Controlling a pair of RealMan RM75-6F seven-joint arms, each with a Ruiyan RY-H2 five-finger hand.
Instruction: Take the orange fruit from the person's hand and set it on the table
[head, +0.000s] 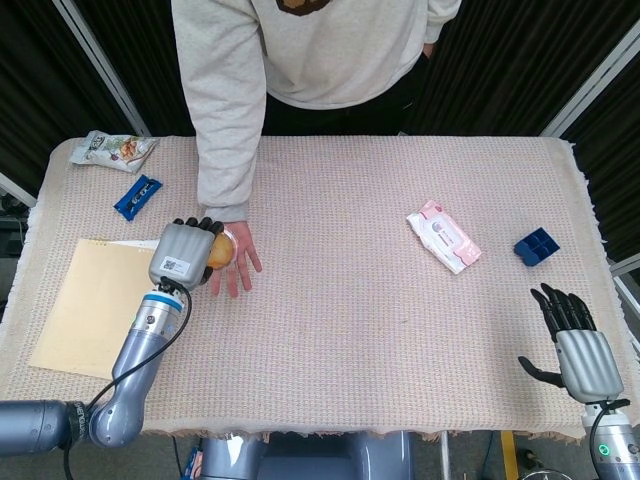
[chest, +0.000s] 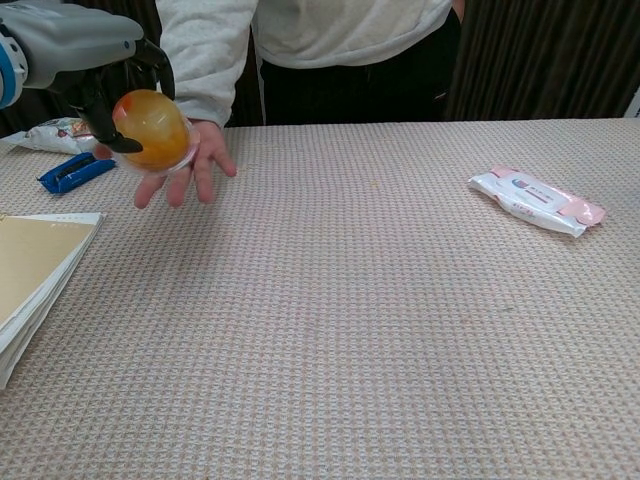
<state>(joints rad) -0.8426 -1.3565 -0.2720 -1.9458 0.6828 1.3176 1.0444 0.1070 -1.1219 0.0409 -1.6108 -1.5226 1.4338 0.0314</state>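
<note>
The orange fruit (head: 222, 250) (chest: 150, 128), in a clear wrap, lies on the person's upturned palm (head: 236, 268) (chest: 196, 164) above the table's left side. My left hand (head: 184, 256) (chest: 92, 58) reaches over it from the left. Its dark fingers curl over the fruit's top and far side, and the thumb sits under its lower left edge, so the hand grips the fruit while the palm still bears it. In the head view the hand hides most of the fruit. My right hand (head: 580, 352) rests at the table's near right corner, fingers spread, holding nothing.
A stack of tan paper (head: 88, 305) (chest: 30, 268) lies just left of the handover. A blue wrapper (head: 137, 195) (chest: 70, 173) and a snack bag (head: 112, 148) (chest: 55, 132) lie behind it. A pink wipes pack (head: 443, 236) (chest: 535, 202) and a blue box (head: 537, 246) are at the right.
</note>
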